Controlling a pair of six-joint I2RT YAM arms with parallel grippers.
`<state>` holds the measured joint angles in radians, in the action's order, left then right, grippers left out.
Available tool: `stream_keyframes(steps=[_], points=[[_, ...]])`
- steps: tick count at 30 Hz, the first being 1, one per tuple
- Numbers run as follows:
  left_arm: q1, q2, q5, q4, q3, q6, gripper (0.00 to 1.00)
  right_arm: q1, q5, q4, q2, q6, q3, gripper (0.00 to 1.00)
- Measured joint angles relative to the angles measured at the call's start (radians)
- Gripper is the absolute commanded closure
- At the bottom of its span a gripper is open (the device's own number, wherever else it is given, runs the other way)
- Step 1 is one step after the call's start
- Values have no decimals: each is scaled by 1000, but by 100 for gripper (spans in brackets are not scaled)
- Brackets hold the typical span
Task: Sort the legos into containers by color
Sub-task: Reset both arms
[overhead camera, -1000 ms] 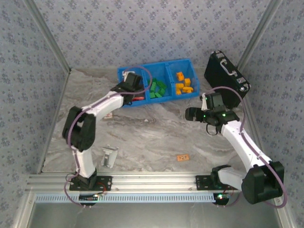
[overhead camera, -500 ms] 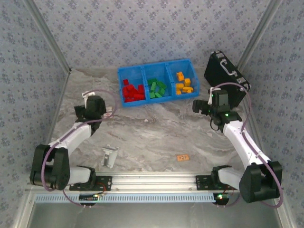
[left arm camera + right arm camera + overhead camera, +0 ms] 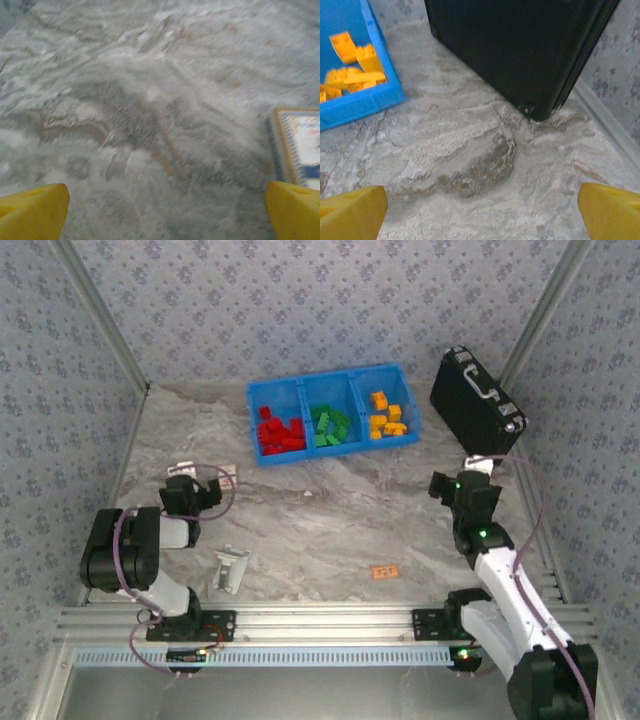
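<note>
Holding fingers (image 3: 35, 212) spread wide on both left gripper (image 3: 162, 212) and right gripper (image 3: 482, 212), clamping nothing. Finding red, green and orange-yellow legos (image 3: 330, 427) lying sorted in the blue tray (image 3: 262, 400), ahead-left of the right gripper, ahead-right of the left. Judging no pick pending.

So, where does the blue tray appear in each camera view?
Top external: blue tray at upper centre.
Left wrist: marble table, a card at the right edge.
Right wrist: tray corner at upper left, holding orange-yellow bricks.
Shared landmark: black case, right of the tray.
</note>
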<state>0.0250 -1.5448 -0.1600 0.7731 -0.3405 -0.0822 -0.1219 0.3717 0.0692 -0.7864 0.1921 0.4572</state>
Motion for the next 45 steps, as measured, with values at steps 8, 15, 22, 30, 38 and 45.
stream_keyframes(steps=[8, 15, 22, 30, 38, 45], points=[[29, 0, 97, 54, -24, 0, 0, 30, 6, -270, -25, -45, -180, 1], [13, 0, 108, 42, -37, 16, 0, 39, -42, -554, -260, -126, -225, 1], [-12, 0, 107, 37, -54, 38, 0, 40, -78, -732, -550, -208, -136, 1], [-12, 0, 107, 35, -54, 41, 0, 89, -184, -771, -688, -237, -50, 1], [-12, 0, 108, 34, -55, 41, 0, 163, -332, -802, -720, -230, -51, 1], [-12, 0, 108, 34, -55, 41, 0, 160, -360, -828, -720, -230, -51, 1]])
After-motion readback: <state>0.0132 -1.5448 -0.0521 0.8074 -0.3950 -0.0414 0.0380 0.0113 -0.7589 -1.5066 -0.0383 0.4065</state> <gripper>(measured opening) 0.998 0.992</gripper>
